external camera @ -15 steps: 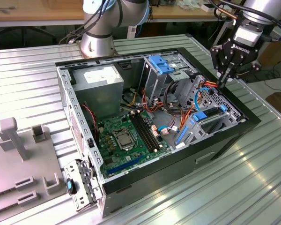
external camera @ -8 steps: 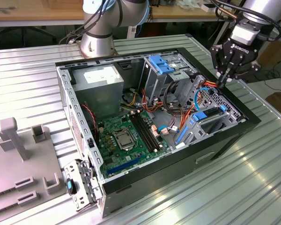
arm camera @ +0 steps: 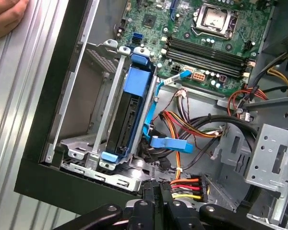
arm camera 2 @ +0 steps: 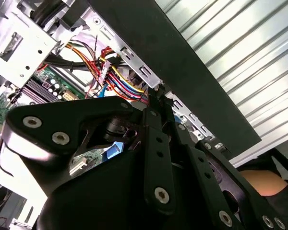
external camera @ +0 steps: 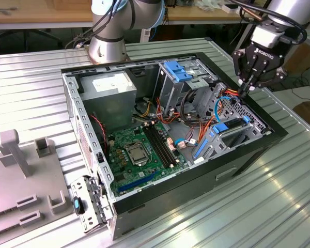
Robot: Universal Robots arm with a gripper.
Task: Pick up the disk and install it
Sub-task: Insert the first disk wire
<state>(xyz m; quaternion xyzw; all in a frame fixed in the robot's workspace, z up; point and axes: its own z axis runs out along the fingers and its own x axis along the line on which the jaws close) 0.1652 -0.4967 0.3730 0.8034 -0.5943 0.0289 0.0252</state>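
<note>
In the first wrist view, the gripper [arm camera: 156, 191] was closest to the camera, with its two black fingers closed on the connector of a power cable. It hung just above the edge of the open computer case [arm camera: 43, 187], near a bundle of red, yellow and black wires [arm camera: 187, 184]. A little further in, the disk [arm camera: 129, 120] stood on its edge inside the metal drive bay [arm camera: 81, 143], framed by its blue plastic rails and already seated there. Just beside it a blue cable [arm camera: 169, 143] lay across the orange and black wires. Behind this, the green motherboard [arm camera: 206, 43] was visible with its memory slots and processor socket. A person's hand [arm camera: 7, 19] rested on the ribbed table next to the case.

In the exterior view, the gripper [external camera: 246, 89] was at the corner of the case on the exterior view's right, above the drive bay. The grey power-supply box [external camera: 111, 88] sat at the far side of the case, and the arm's base [external camera: 107, 44] stood behind it on the metal table [external camera: 279, 206].
</note>
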